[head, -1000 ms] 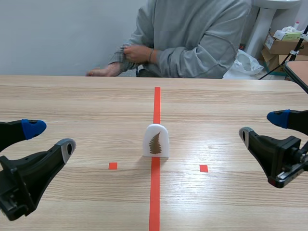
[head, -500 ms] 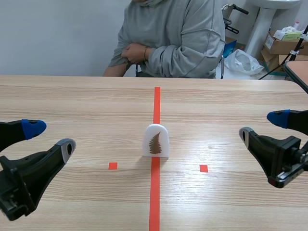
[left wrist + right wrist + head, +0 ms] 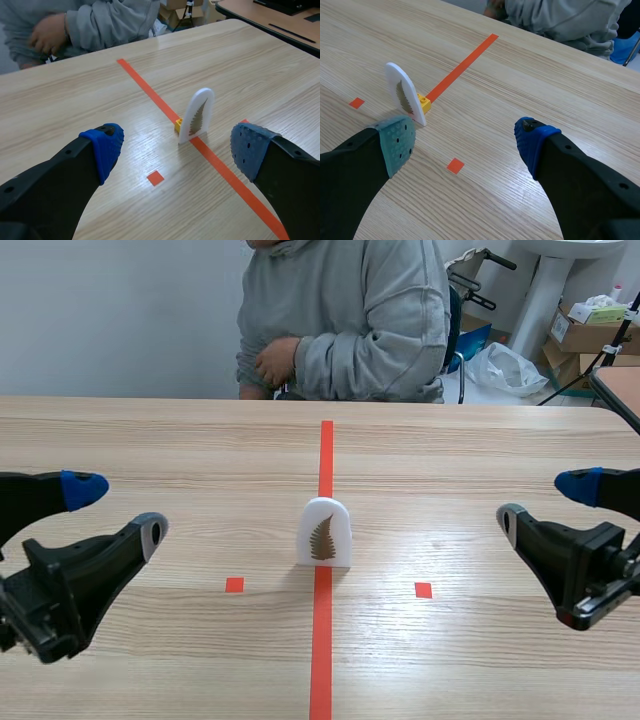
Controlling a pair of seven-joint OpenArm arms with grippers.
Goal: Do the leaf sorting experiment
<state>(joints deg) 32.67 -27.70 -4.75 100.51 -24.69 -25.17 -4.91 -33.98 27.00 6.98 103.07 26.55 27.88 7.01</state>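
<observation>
A white arched card (image 3: pixel 324 531) printed with a brown fern leaf stands upright on the red centre tape line. Both wrist views show the leaf card (image 3: pixel 197 115) (image 3: pixel 405 96) propped by a small yellow block (image 3: pixel 177 125) (image 3: pixel 423 103) behind it. My left gripper (image 3: pixel 112 515) (image 3: pixel 175 145) hangs open at the table's left, short of the card, nothing between its fingers. At the right, my right gripper (image 3: pixel 548 502) (image 3: pixel 462 137) is open too and holds nothing, with the card ahead and to its left.
A person in a grey sweatshirt (image 3: pixel 350 315) sits across the table, hands held close to the body. Small red tape squares (image 3: pixel 234 584) (image 3: pixel 423 589) lie either side of the centre line. Boxes and a bag (image 3: pixel 512 370) stand beyond the table's far right.
My left gripper has shifted slightly right. The person has drawn the hands off the table and leaned back to the left. The card and my right gripper stay put.
</observation>
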